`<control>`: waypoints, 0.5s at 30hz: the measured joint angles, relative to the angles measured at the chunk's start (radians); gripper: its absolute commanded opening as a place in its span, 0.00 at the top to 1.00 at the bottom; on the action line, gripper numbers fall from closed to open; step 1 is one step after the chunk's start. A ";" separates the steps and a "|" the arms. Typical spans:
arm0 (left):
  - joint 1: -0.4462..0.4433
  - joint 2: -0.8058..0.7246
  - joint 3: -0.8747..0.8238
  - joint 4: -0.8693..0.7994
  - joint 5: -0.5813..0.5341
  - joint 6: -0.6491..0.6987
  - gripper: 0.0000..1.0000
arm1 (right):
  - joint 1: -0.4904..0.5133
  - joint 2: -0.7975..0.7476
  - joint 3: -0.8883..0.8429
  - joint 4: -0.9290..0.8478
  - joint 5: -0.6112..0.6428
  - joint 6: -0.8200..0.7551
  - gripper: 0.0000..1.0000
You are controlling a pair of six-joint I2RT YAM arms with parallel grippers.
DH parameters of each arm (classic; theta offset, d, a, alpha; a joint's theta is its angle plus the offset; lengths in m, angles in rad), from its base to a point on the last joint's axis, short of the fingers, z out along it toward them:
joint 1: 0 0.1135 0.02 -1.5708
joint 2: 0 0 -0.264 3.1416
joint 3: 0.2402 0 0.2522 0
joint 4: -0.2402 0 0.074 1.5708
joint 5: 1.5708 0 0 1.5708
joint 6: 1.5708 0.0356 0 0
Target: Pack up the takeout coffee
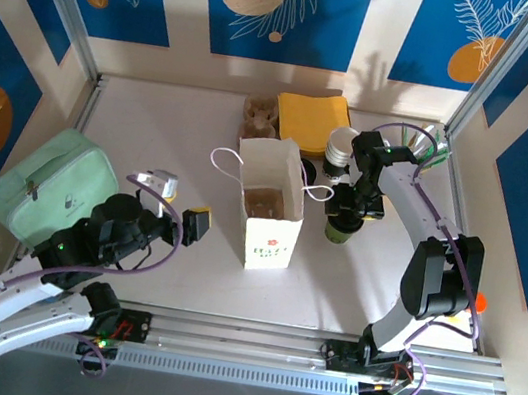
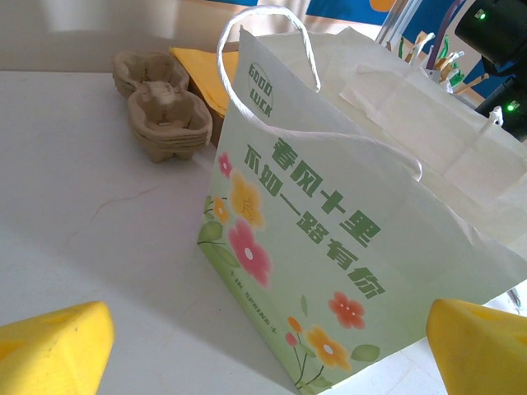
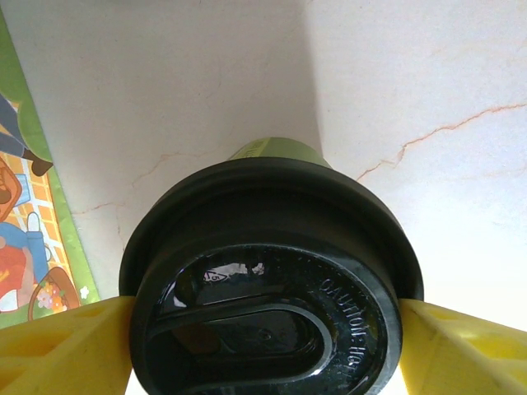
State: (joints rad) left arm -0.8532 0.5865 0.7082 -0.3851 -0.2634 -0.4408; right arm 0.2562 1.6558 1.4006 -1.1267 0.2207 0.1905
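White paper bag (image 2: 329, 271) bears pink and orange flowers, green lettering. Right of it, takeout coffee (image 3: 272, 280): green side, black lid. Behind it, yellow napkins (image 1: 313, 115).

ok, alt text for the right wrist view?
Close-up from above of a green paper cup with a round black plastic lid, standing on a pale veined tabletop, flanked at the rim by the right gripper's yellow fingers. A printed green paper bag edges the left.
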 measured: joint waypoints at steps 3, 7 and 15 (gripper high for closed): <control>0.000 0.000 0.000 0.000 0.000 0.000 0.03 | 0.002 0.007 0.000 0.000 0.004 0.000 0.21; 0.000 0.000 -0.001 0.000 0.000 0.000 0.03 | 0.008 0.011 0.000 0.000 0.017 0.000 0.20; 0.000 0.000 -0.001 0.000 -0.007 0.000 0.03 | 0.020 0.017 0.000 -0.003 0.037 0.000 0.26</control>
State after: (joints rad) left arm -0.8532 0.5865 0.7074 -0.3855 -0.2703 -0.4408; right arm 0.2764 1.6730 1.4010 -1.1301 0.2581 0.1905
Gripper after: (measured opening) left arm 0.972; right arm 0.775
